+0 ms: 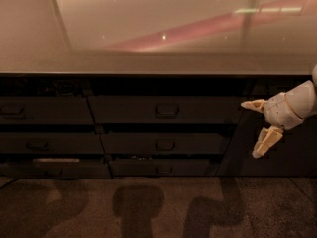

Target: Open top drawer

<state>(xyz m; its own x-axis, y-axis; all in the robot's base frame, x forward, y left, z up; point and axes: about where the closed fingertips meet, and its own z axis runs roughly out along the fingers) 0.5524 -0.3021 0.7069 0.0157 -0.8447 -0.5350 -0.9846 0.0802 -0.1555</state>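
**Op:** Where's my arm?

**Spotter:** Your arm comes in from the right edge at approx. drawer height, wrist aimed left. Your gripper hangs in front of the dark panel right of the drawers.

**Op:** Jaws?

**Spotter:** Released and spread wide, nothing between them. Upper finger points left, lower one angles down-left.

**Op:** And the top drawer?

**Spotter:** The top drawer is left of your gripper, right under the counter, front flush w/ its neighbours. The upper fingertip sits just beside the drawer's right end, about level w/ it; can't tell if it's touching. The handle is at the drawer's centre, well apart from your jaws. The lower finger hangs nearer the mid drawer level.
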